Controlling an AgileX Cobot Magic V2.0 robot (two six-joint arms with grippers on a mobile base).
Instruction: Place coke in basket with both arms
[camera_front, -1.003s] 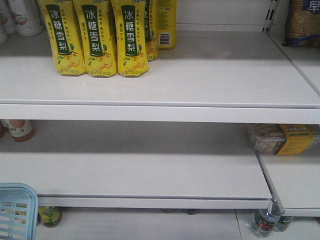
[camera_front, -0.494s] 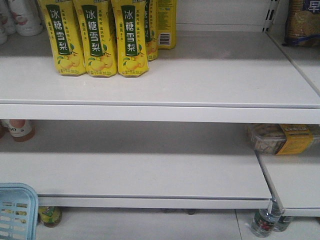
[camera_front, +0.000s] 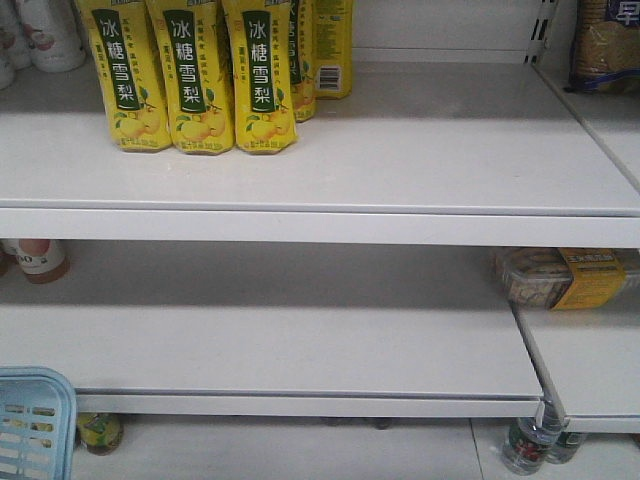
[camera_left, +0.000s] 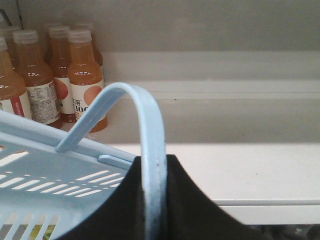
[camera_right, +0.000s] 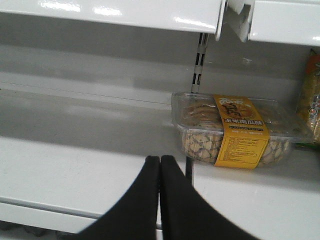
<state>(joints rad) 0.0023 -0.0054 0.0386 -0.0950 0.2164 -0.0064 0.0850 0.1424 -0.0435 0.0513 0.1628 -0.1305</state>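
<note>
Front view: yellow pear-drink cartons stand on the upper shelf, one corner of the basket pokes in bottom left, no coke visible. Left wrist: left gripper is clamped on the basket's handle, orange juice bottles behind. Right wrist: right gripper has fingers pressed together, empty, in front of a clear snack box; coke not seen here either.

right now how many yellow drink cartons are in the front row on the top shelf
3 side by side at the shelf's left: yellow carton, next, third. More stand behind, partly hidden.
</note>
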